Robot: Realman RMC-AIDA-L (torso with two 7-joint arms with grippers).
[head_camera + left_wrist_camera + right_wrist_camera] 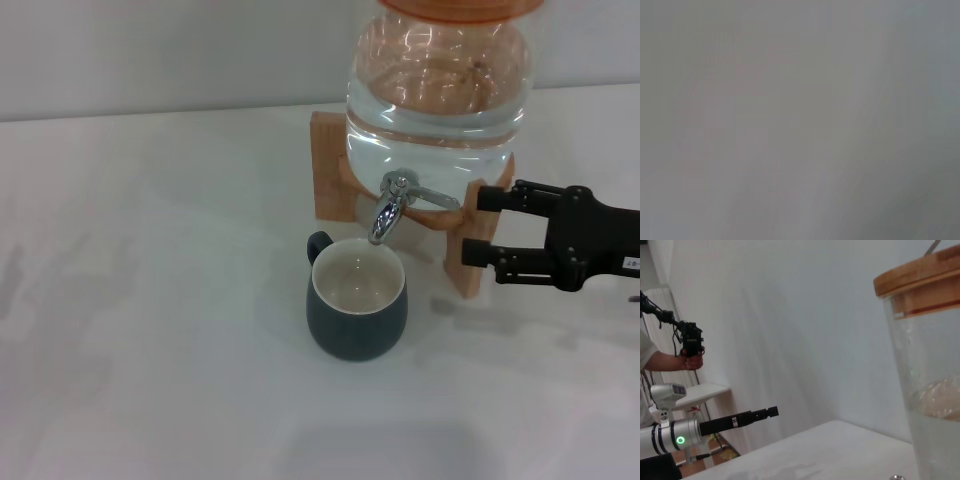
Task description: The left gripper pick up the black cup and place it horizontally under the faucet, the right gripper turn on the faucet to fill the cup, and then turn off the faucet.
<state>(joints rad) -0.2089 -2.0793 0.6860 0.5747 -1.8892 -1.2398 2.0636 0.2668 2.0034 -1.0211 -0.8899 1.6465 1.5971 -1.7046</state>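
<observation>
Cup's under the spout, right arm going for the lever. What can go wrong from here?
1. The spout of the faucet sits over the back rim of the cup, not its middle; water may hit the rim and splash onto the table.
2. The right end effector, open, is beside the wooden stand; it could knock it and shift the jar.
3. The left end effector is withdrawn, so nothing steadies the cup.

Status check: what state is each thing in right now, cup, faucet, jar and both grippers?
Black cup: upright under the spout, inside looks empty.
Faucet: no water visibly running.
Jar: holds water, wooden lid on.
Right gripper: open, beside the faucet lever.
Left gripper: away from the cup, off to the side.
</observation>
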